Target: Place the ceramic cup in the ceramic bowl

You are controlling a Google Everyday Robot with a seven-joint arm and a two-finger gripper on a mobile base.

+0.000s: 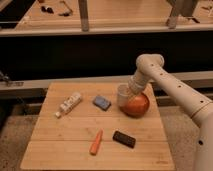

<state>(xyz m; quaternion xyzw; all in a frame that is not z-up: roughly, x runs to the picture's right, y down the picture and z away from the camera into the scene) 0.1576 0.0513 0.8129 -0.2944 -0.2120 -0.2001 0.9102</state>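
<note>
The white ceramic cup (123, 94) hangs upright at the end of my arm, just over the left rim of the orange-red ceramic bowl (137, 106). The bowl sits at the right back part of the wooden table (60, 145). My gripper (131, 89) comes down from the upper right and is shut on the cup's right side. The arm hides the bowl's far rim and part of the cup.
On the table lie a white tube-shaped bottle (69, 104) at the left, a blue flat object (101, 102) beside the cup, an orange carrot (96, 142) and a black bar (123, 139) toward the front. A dark ledge runs behind the table.
</note>
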